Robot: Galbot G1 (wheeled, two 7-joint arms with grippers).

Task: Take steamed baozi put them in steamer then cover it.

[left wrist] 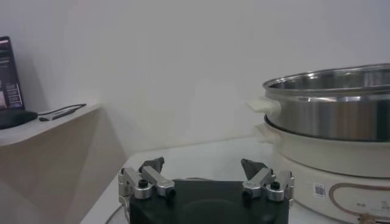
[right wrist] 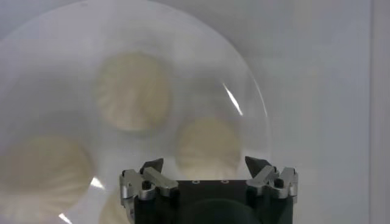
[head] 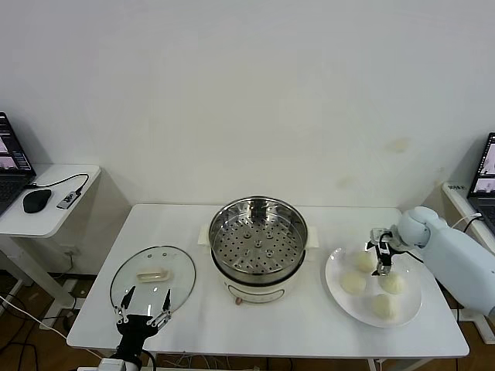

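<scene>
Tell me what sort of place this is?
Probably a lab or office test setup, not a kitchen: a plain white folding table, an open laptop with black mouse on a side desk, bare white wall.

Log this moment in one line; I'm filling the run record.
right hand: open above cream-white round buns | shiny steel steamer: empty | left hand: open, idle
</scene>
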